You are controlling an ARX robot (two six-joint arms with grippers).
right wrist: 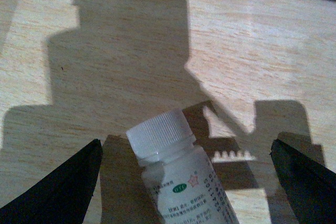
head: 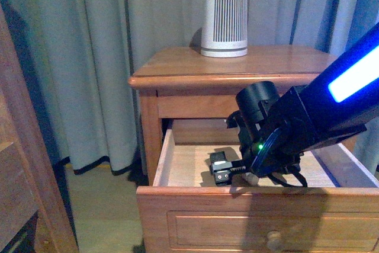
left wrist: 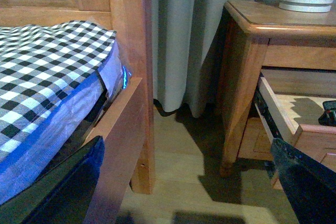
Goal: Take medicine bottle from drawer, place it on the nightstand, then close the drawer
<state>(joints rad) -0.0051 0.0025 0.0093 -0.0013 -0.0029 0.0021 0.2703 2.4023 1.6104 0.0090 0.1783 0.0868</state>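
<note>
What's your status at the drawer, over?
Right hand open inside the drawer, straddling the medicine bottle, not gripping. Left hand open, empty, beside the bed. Ribbed white device sits on the nightstand top, toward the back.

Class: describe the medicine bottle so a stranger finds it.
Find the honey-coloured wooden nightstand; look into its open upper drawer. Between black fingers rests a small, labelled white plastic medicine bottle with a ridged cap, smaller than the white ribbed device on top.
</note>
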